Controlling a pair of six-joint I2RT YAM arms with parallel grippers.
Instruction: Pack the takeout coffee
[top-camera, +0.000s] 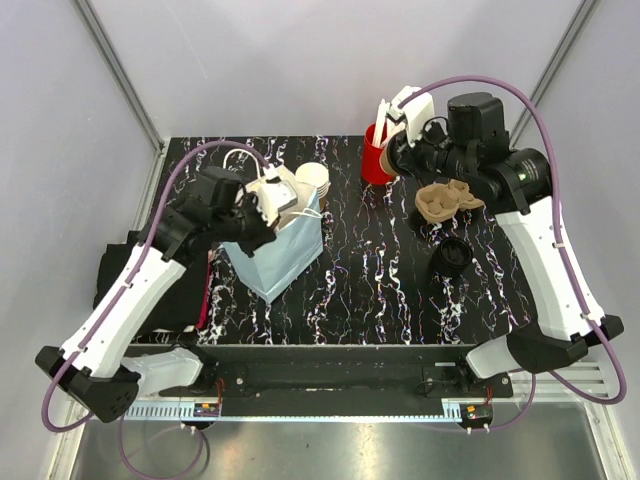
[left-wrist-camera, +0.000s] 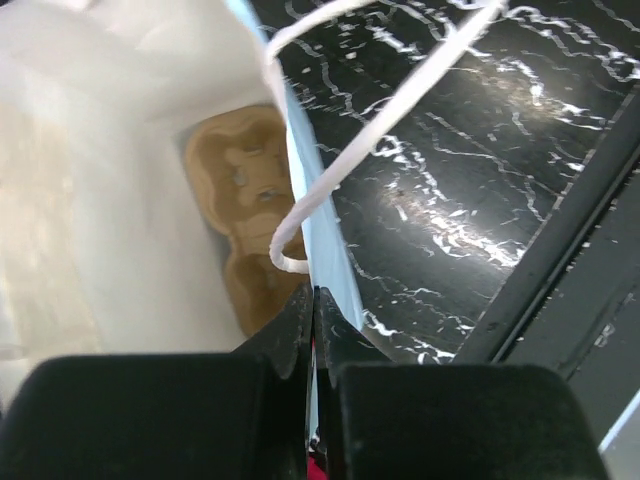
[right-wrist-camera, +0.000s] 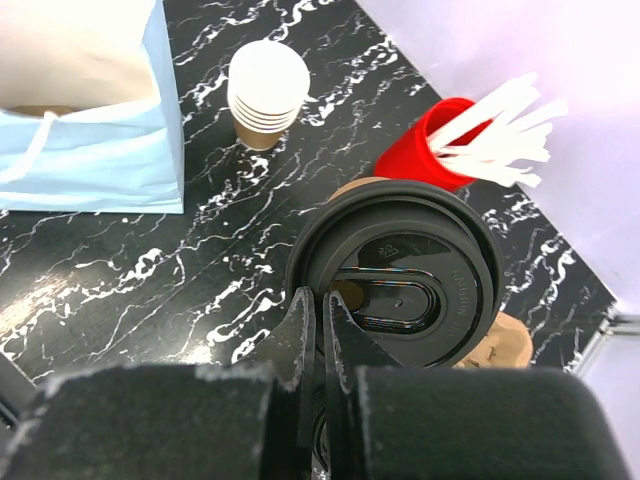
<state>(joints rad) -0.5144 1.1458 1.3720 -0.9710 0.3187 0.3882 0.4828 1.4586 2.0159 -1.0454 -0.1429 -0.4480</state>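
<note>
My right gripper (right-wrist-camera: 322, 300) is shut on the near rim of a round black plastic lid (right-wrist-camera: 420, 270). The lid hides what is under it; only a brown edge (right-wrist-camera: 350, 187) shows at its far side, and I cannot tell if that is the kraft cup. In the top view this gripper (top-camera: 418, 160) shows up and to the left of the brown cardboard carrier (top-camera: 445, 200). My left gripper (left-wrist-camera: 314, 300) is shut on the top edge of the light blue paper bag (left-wrist-camera: 322, 215), holding its wall. It also shows in the top view (top-camera: 262, 205) at the bag (top-camera: 285, 250). A second brown carrier (left-wrist-camera: 250, 220) lies inside the bag.
A stack of lidless brown cups (top-camera: 312, 180) stands behind the bag and also shows in the right wrist view (right-wrist-camera: 267, 92). A red cup of white sticks (top-camera: 378, 155) stands at the back. More black lids (top-camera: 452, 255) lie near the right arm. The bag's white string handle (left-wrist-camera: 380, 130) hangs loose.
</note>
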